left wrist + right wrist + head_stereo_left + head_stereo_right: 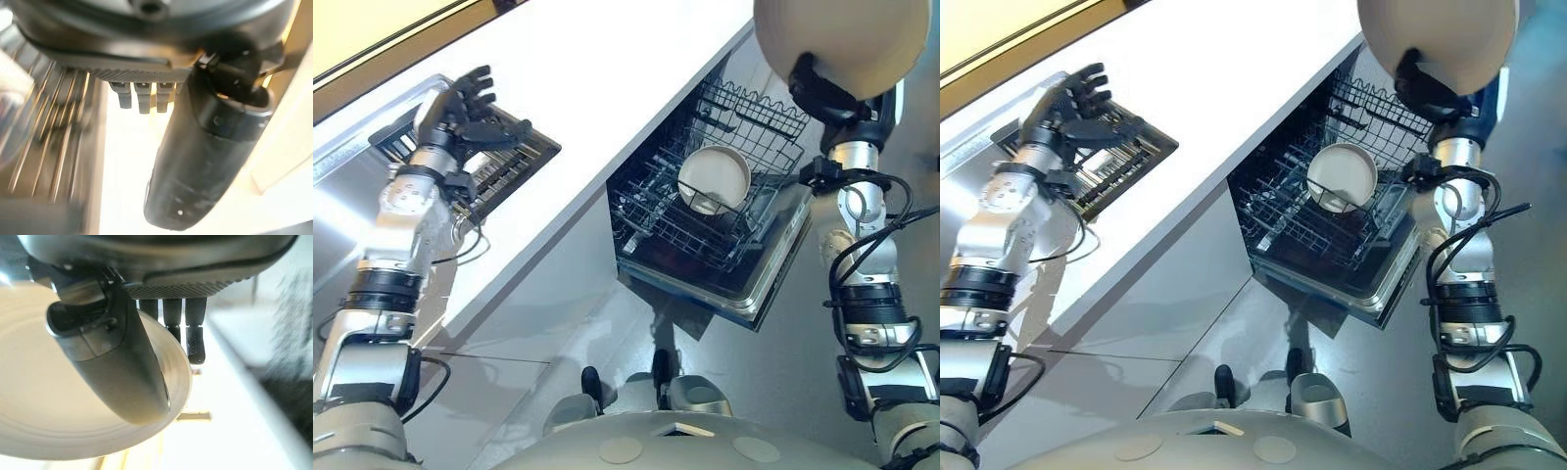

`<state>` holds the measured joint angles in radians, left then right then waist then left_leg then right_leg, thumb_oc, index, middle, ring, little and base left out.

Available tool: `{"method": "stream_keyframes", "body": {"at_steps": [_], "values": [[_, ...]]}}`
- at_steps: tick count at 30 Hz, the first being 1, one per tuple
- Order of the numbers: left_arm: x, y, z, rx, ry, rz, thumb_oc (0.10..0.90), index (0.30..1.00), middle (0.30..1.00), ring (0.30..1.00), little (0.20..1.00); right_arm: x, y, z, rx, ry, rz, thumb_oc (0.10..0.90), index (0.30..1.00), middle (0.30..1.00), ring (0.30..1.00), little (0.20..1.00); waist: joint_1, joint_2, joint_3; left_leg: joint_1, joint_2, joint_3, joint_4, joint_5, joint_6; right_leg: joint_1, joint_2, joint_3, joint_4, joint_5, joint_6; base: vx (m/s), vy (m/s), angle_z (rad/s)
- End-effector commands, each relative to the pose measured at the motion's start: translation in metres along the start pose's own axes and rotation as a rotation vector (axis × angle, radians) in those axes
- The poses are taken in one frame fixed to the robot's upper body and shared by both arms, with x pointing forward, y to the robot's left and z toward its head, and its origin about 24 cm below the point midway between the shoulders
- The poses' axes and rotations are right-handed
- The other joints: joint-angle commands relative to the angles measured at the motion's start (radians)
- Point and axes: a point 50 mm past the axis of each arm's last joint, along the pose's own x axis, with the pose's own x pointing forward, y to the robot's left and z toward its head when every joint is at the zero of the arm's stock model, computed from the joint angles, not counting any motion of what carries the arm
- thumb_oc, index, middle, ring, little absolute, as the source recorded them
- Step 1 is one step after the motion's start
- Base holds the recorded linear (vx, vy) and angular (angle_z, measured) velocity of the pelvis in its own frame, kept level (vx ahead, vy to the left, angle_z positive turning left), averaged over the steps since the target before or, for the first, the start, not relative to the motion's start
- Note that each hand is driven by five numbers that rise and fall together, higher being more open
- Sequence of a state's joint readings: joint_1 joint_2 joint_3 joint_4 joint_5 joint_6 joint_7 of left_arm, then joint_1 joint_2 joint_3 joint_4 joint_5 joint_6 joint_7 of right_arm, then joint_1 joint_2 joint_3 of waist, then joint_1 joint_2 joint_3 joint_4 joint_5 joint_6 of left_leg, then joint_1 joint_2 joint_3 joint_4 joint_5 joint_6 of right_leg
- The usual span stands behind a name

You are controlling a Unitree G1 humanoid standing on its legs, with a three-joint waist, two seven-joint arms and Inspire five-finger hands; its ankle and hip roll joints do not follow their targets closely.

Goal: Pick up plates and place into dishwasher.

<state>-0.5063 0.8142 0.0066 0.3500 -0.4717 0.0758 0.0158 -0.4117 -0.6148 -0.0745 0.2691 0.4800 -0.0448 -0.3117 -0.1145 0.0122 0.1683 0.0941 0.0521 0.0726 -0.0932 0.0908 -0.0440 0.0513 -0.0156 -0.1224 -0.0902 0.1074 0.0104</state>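
Observation:
My right hand (822,93) is raised above the open dishwasher and pinches a large cream plate (847,39) by its rim; in the right wrist view the thumb (112,362) lies across the plate (58,411) with the fingers (193,340) behind its edge. A second cream plate (715,178) stands upright in the pulled-out lower rack (705,230) of the dishwasher. My left hand (460,108) hovers with loosely spread fingers over the black dish rack (504,162) in the metal sink, holding nothing.
The white countertop (607,78) runs diagonally, with a metal sink (342,157) at its left. The dishwasher door (773,279) lies open below the rack. Grey floor (773,372) lies in front of it.

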Motion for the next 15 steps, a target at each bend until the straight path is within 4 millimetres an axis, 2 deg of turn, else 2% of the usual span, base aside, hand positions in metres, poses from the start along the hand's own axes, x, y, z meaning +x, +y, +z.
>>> {"method": "stream_keyframes", "body": {"at_steps": [1,4,7,12,15], "values": [[-0.007,0.053,0.040,0.110,-0.206,0.171,0.800,0.900,0.900,0.900,0.900,0.004,-0.030,0.014,-0.190,-0.075,0.004,0.100,0.300,0.300,0.300,0.200,-0.002,0.012,-0.171,-0.011,0.002,0.029,0.038,-0.075,-0.013,0.018,-0.005,-0.040,0.144,-0.178,0.092,0.11,0.026,0.05],[-0.013,0.074,0.044,0.141,-0.199,0.216,0.800,0.900,0.900,0.900,0.900,0.001,-0.046,-0.004,-0.300,0.015,0.027,0.100,0.300,0.300,0.300,0.200,0.006,0.014,-0.161,-0.010,0.004,0.020,0.036,-0.074,-0.015,0.015,-0.009,-0.048,0.152,-0.184,0.091,0.13,0.010,0.08],[-0.017,0.090,0.044,0.163,-0.174,0.259,0.800,0.900,0.900,0.900,0.900,0.000,-0.050,-0.009,-0.355,0.038,0.051,0.100,0.300,0.300,0.300,0.200,0.009,0.015,-0.144,-0.013,0.004,0.008,0.037,-0.072,-0.017,0.008,-0.011,-0.050,0.159,-0.188,0.087,0.15,0.003,0.12],[-0.021,0.105,0.040,0.143,-0.169,0.328,0.800,0.900,0.900,0.900,0.900,0.003,-0.047,-0.007,-0.392,0.006,0.085,0.100,0.300,0.300,0.300,0.200,0.008,0.023,-0.114,-0.032,0.005,-0.009,0.044,-0.066,-0.022,-0.014,-0.013,-0.058,0.179,-0.197,0.081,0.12,0.032,0.03],[-0.021,0.104,0.039,0.110,-0.202,0.358,0.800,0.900,0.900,0.900,0.900,0.007,-0.036,0.000,-0.404,-0.050,0.103,0.100,0.300,0.300,0.300,0.200,0.009,0.031,-0.079,-0.062,0.006,-0.019,0.054,-0.062,-0.026,-0.047,-0.015,-0.058,0.206,-0.206,0.075,0.05,0.075,0.05]]}}
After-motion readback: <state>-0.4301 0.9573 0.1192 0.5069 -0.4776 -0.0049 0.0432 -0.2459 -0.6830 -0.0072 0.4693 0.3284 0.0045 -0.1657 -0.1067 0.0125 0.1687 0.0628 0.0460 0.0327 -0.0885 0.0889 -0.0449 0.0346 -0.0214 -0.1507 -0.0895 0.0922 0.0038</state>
